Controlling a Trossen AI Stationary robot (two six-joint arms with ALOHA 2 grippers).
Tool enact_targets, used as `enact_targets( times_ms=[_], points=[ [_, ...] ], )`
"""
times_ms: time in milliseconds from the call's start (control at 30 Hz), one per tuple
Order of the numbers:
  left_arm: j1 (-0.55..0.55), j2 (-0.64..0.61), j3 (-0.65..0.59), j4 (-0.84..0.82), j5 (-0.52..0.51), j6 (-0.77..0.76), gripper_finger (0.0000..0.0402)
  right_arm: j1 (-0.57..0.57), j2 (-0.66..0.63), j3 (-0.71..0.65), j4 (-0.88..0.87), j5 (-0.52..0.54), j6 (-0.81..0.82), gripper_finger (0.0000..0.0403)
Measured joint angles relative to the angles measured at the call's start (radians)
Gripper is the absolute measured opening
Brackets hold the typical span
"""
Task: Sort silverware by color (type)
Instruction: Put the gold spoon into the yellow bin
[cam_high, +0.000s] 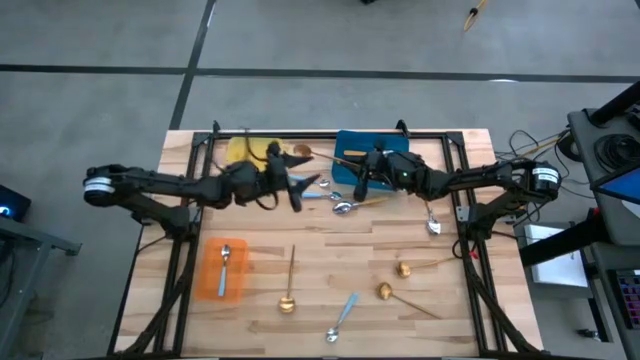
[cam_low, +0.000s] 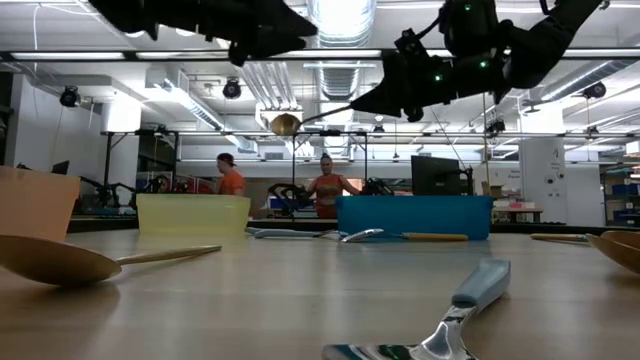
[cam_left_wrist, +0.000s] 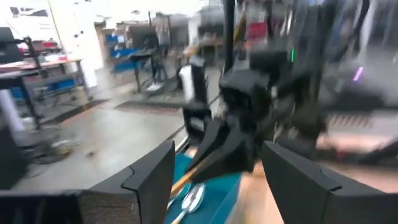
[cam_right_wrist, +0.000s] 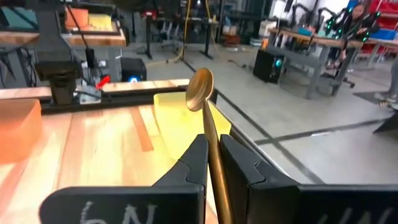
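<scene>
The right hand (cam_right_wrist: 211, 163) is clamped on a gold spoon (cam_right_wrist: 200, 90), holding it in the air near the blue tray (cam_high: 243, 150) at the far edge of the tabletop (cam_high: 330, 250). The left hand (cam_high: 300, 185), its fingers apart and empty, hovers close beside it, between the yellow tray and the blue tray (cam_high: 372, 150). Little looks sorted: one blue-handled spoon (cam_high: 225, 258) lies in the orange tray (cam_high: 222, 268), which seems the wrong place. Three gold spoons (cam_high: 288, 290), another blue-handled spoon (cam_high: 342, 317) and a few pieces by the blue tray lie loose. Most of the sorting is left.
</scene>
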Motion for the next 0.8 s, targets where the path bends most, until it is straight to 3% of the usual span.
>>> enact_targets(
  times_ms=[233,533,800],
  points=[
    [-0.081,0.194,0.189,-0.232,-0.361,0.165,0.0221,0.0,0.0,0.009,-0.023,-0.001,0.01,0.0013],
    [-0.082,0.379,0.353,-0.398,-0.553,0.272,0.0221,0.0,0.0,0.009,-0.024,-0.002,0.009,0.0013],
    [-0.06,0.44,0.418,-0.397,-0.587,0.395,0.0221,0.0,0.0,0.009,-0.024,-0.003,0.009,0.0013]
  ],
)
